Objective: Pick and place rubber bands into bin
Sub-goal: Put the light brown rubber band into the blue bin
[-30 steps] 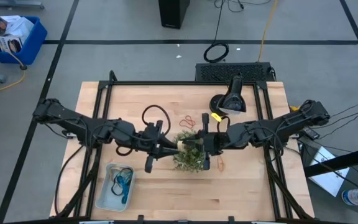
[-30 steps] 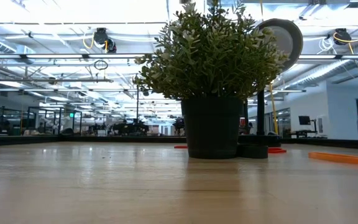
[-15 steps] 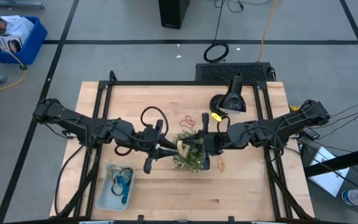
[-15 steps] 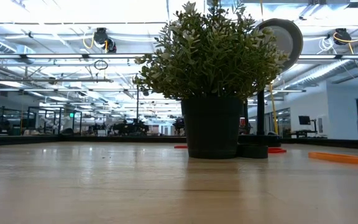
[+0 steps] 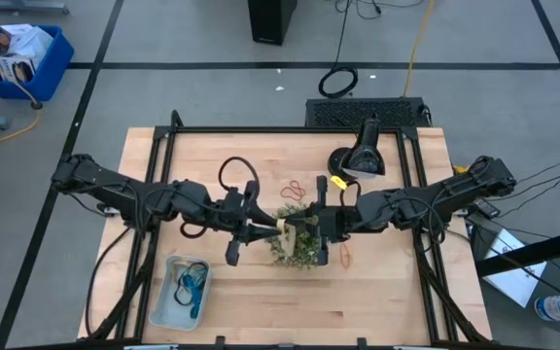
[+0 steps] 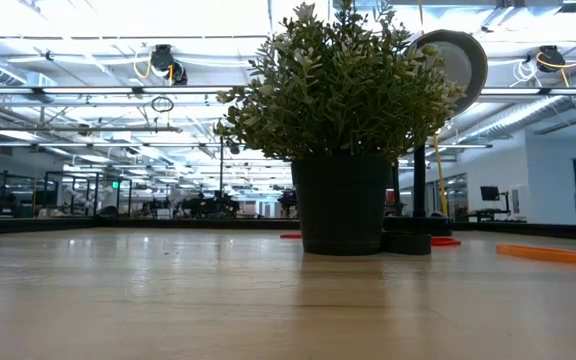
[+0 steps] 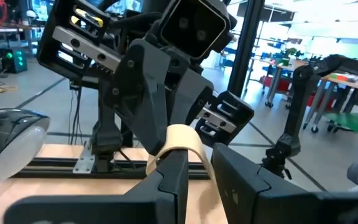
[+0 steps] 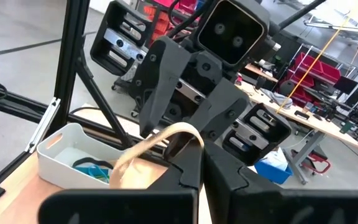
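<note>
- Slightly nearer the plant (image 5: 297, 245) than a second ago, the left gripper (image 5: 278, 229) holds its part-open fingers around a tan rubber band (image 7: 176, 140).
- Pale bin (image 5: 162, 305) at the table's near-left corner holds blue and dark bands (image 5: 194, 282).
- Right gripper (image 5: 301, 224), fingers shut, meets the tan rubber band above the plant.

Tan rubber band (image 7: 178, 139) sits pinched in the black right gripper, the black left gripper (image 5: 272, 231) part open around it. Just under them, a green plant (image 5: 297, 248) in a black pot (image 6: 342, 205). Beyond the right gripper lie orange-red bands (image 5: 293, 189) on pale wood table (image 5: 261, 301); back behind the left gripper, the pale-blue bin (image 5: 161, 309) holds blue and dark loops.
</note>
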### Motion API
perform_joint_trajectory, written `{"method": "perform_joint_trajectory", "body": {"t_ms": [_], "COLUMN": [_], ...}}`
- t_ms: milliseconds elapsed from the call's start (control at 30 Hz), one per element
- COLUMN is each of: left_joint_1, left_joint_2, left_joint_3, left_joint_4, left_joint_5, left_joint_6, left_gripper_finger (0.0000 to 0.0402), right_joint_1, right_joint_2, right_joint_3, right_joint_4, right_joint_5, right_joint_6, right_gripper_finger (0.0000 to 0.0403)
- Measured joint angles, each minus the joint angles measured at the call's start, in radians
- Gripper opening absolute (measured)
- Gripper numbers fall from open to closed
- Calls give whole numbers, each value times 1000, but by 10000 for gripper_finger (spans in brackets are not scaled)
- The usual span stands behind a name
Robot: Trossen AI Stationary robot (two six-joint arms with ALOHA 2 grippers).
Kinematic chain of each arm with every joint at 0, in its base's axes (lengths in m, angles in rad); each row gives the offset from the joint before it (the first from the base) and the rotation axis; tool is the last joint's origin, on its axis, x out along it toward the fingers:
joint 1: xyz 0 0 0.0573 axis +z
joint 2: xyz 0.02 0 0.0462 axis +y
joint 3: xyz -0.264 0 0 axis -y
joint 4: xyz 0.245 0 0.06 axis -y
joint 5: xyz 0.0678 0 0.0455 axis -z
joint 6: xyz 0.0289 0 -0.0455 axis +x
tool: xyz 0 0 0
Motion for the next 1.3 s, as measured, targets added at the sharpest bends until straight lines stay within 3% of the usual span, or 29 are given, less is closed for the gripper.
{"method": "perform_joint_trajectory", "body": {"t_ms": [600, 833, 1133, 1300], "left_joint_1": [26, 26, 26, 26], "left_joint_2": [21, 21, 21, 21], "left_joint_3": [0, 0, 0, 0], "left_joint_4": [7, 2, -30, -37], "left_joint_5": [34, 36, 36, 37], "left_joint_6": [-4, 5, 5, 8], "left_gripper_finger": [78, 9, 9, 6], "right_joint_1": [-5, -5, -4, -4], "right_joint_2": [0, 0, 0, 0], "right_joint_3": [0, 0, 0, 0], "right_joint_4": [22, 21, 3, -54], "right_joint_5": [0, 0, -1, 2], "right_joint_6": [-17, -15, -14, -14], "right_gripper_finger": [0, 3, 29, 72]}}
